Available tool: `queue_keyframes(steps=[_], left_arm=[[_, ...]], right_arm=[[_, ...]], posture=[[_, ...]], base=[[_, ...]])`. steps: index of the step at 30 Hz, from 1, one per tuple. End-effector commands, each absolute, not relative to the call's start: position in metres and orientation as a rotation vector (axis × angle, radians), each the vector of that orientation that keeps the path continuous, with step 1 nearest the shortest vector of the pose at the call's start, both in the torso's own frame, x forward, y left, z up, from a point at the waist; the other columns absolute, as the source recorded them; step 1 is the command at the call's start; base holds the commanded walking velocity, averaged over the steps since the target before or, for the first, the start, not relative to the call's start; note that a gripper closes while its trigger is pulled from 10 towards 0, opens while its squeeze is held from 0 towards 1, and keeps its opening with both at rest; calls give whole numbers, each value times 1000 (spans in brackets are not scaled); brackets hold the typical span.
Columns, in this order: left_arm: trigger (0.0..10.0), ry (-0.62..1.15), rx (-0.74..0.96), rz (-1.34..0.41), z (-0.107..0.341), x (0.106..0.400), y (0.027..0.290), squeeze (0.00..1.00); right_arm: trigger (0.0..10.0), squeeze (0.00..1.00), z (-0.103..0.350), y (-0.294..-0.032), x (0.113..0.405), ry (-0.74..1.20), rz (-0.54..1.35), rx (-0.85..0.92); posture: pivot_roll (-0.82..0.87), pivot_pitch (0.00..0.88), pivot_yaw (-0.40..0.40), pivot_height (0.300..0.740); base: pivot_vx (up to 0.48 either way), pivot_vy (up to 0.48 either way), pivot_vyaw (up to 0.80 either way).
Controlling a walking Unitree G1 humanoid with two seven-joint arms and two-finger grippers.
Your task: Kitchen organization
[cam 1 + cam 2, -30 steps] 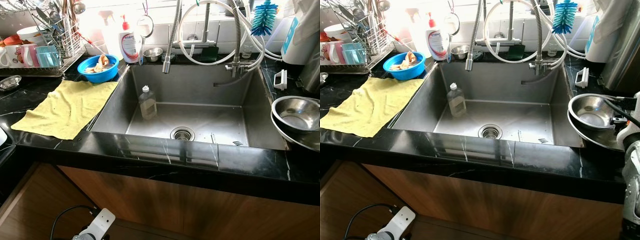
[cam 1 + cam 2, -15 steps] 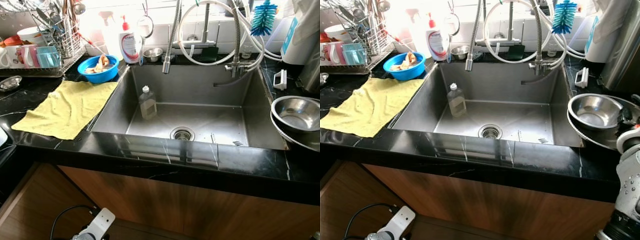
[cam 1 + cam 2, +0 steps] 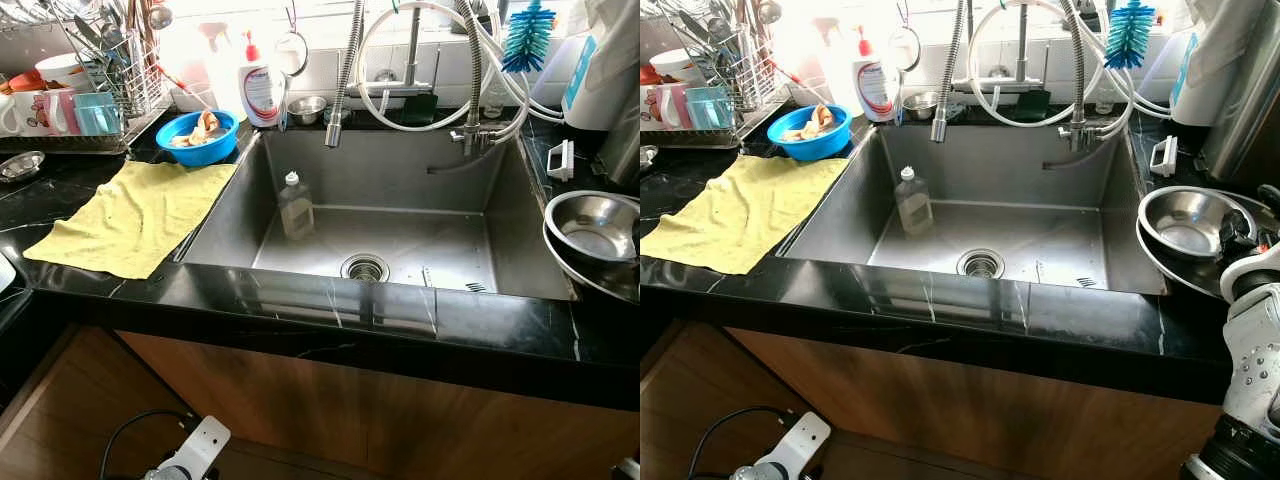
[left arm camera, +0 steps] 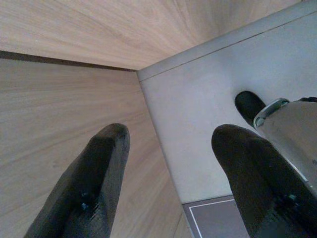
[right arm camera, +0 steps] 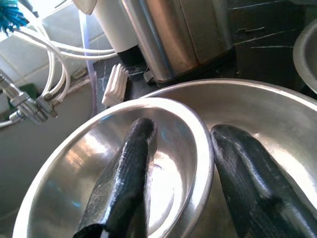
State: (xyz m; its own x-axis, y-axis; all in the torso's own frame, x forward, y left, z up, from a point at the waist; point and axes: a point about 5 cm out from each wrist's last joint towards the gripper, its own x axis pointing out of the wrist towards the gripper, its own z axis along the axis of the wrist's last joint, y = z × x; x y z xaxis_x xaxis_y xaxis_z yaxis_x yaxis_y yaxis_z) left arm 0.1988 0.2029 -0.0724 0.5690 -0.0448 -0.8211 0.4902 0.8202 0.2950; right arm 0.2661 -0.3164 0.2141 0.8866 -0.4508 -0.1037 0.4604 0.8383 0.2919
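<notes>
The left end effector (image 4: 168, 183) is hanging low by the wooden cupboard, fingers spread and holding nothing. On the right of the tabletop (image 3: 940, 300), the right end effector (image 5: 183, 173) is straddling the rim of the small steel bowl (image 3: 1185, 222), not yet squeezing. It should probably pinch the rim firmly and lift straight up. The sink (image 3: 990, 225) edge is near; the big bowl (image 5: 267, 114) underneath could slide.

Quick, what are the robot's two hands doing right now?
Left gripper: open, holding nothing, hanging by the wooden cabinet.
Right gripper: open, fingers straddling the rim of the smaller steel bowl.
</notes>
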Motion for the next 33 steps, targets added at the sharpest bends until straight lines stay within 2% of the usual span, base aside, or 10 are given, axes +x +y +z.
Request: queue_keyframes(steps=[1, 12, 33], left_arm=[[10000, 922, 554, -332, -71, 200, 207, 0], [10000, 924, 556, -331, -72, 199, 207, 0], [10000, 923, 560, -333, -72, 199, 207, 0]], right_arm=[[10000, 0, 210, -314, 268, 49, -482, 370], [10000, 0, 213, -316, 268, 26, -518, 473], [10000, 0, 205, -320, 268, 58, -569, 517]], posture=[[-144, 0, 97, 740], [-140, 0, 98, 740], [-140, 0, 99, 740]], base=[[0, 0, 0], [0, 0, 0], [0, 0, 0]])
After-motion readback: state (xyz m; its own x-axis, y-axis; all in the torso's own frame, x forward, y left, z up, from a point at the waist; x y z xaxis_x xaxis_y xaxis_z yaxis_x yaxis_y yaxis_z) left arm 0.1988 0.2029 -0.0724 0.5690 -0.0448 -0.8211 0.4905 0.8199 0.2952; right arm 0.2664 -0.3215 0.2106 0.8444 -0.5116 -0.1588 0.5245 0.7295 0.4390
